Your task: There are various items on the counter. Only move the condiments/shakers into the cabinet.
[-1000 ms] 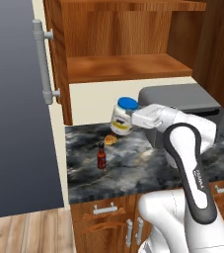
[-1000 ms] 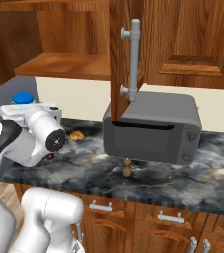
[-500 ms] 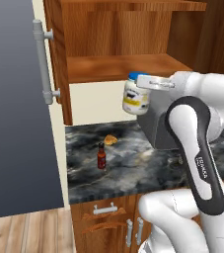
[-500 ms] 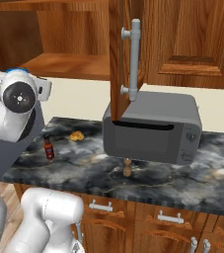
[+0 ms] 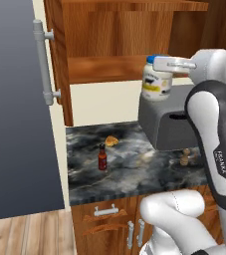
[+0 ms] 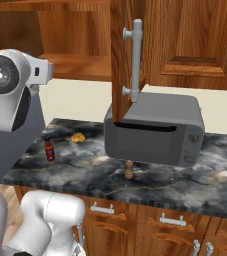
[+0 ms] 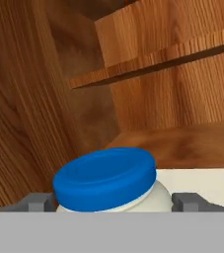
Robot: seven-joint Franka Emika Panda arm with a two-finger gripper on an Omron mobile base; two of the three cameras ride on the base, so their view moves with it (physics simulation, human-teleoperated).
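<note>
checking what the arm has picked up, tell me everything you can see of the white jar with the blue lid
The white jar is squat and rounded, with a yellow and dark label on its side and a flat blue lid. It looks like glossy plastic. It stands upright in the air, off the counter, held just under the lid by the gripper, in front of the wooden cabinet shelf and above the grey toaster oven's left end.

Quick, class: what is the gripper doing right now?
Gripper: closed on the white jar with the blue lid, held up in front of the cabinet shelf.
</note>
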